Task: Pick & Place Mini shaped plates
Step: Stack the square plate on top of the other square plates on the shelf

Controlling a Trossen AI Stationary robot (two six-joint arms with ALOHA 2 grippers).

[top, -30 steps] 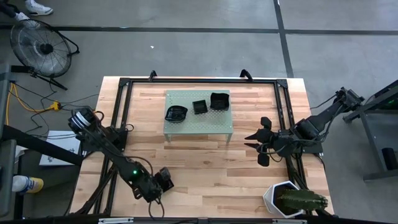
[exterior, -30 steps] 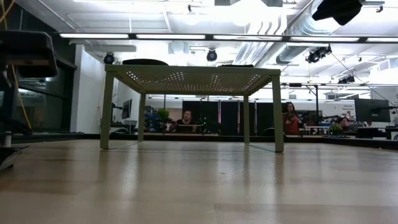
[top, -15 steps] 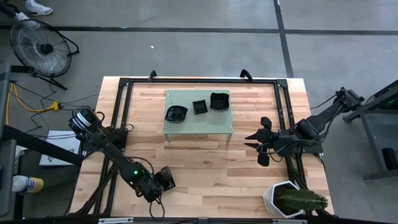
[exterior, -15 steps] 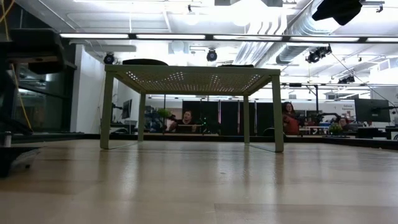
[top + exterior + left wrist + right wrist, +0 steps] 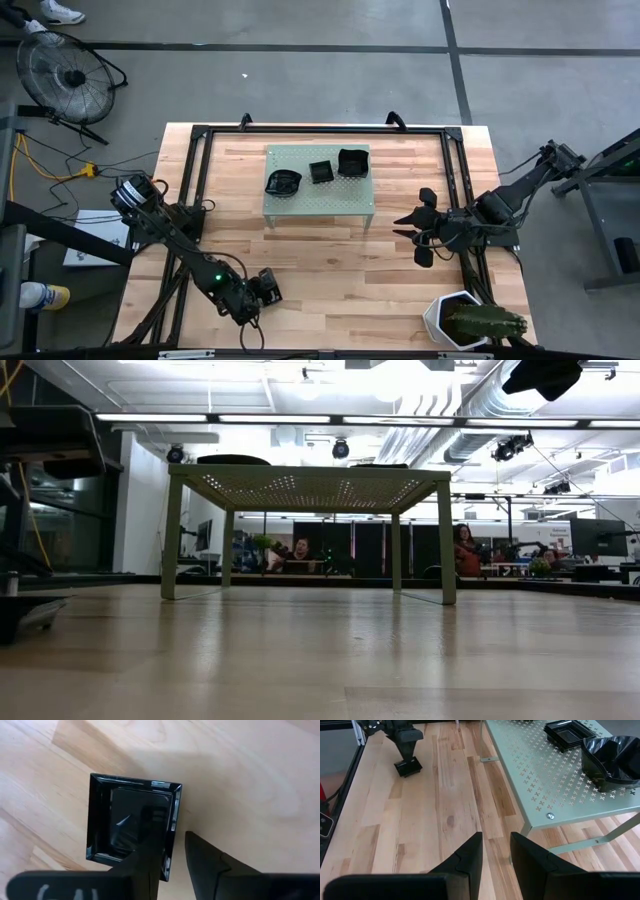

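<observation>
The left gripper [image 5: 172, 852] straddles one rim of a square mini plate [image 5: 131, 820] lying flat on the wooden table [image 5: 330, 270], one finger inside the dish and one outside, seemingly pinching that edge though contact is hard to confirm. The right gripper [image 5: 413, 232] waits slightly spread beside the green stand [image 5: 318, 198], where three more plates sit. Such a thin rim hold on glossy material could slip or let the plate tip when lifted
</observation>
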